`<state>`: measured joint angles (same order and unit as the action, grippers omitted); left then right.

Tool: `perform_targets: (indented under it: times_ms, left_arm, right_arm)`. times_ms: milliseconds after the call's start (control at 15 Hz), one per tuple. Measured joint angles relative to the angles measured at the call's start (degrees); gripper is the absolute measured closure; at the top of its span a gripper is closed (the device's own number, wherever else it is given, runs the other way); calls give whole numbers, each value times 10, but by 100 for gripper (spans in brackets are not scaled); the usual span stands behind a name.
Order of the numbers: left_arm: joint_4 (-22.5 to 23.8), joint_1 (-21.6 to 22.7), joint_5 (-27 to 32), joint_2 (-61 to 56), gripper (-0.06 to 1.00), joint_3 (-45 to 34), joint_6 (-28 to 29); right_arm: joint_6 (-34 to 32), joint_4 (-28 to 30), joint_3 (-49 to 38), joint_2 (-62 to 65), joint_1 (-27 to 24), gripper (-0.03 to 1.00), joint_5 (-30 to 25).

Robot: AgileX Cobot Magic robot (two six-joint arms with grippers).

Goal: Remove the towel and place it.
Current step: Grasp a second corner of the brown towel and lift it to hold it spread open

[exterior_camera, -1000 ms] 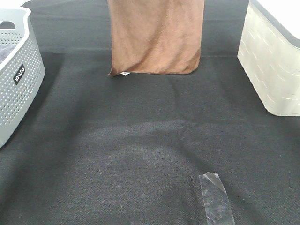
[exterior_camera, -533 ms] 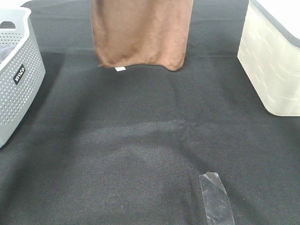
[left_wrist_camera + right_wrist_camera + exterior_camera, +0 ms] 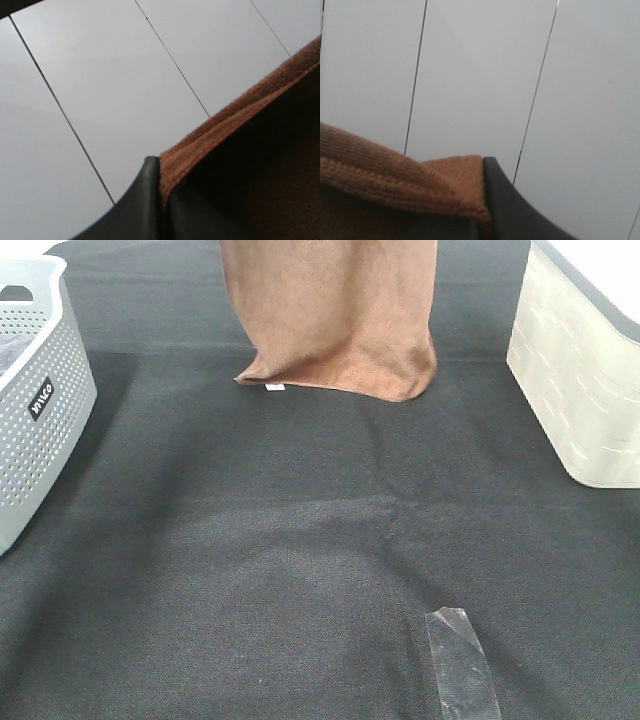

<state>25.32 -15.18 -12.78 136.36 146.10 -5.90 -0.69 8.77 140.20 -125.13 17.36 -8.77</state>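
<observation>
Hanging towel (image 3: pixel 330 315), pinched at both top corners.
Clamped tight in left pincer (image 3: pixel 161 186) at one top corner and in right pincer (image 3: pixel 483 220) at the other, both fully closed on the stitched hem. Hangs full length over far middle of desk (image 3: pixel 300 540); touches down at bottom hem, buckling near white tag (image 3: pixel 274 387). Looks soft, light, limp: folds wherever unsupported, probably swings when moved. Grippy nap, so slip unlikely. Best held on hem corners, spread apart.
</observation>
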Motion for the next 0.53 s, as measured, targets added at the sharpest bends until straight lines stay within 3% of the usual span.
perform_targets:
  times_ms: [133,267,400,467,533]
  left_arm:
    - [9,-9,93,-1,94,1,43]
    - [-16,-34,282,-3,94,2,45]
    - [-71,-58,472,-8,94,2,-21]
    - [-131,-70,622,-23,94,2,-66]
    - [-143,-70,675,-36,94,2,-69]
  right_arm:
    - [0,-24,0,0,0,96,-58]
    - [0,-59,0,0,0,96,-147]
    - [0,-79,0,0,-2,96,-268]
    - [19,-97,0,3,-3,96,-367]
    - [38,-118,0,9,-4,96,-404]
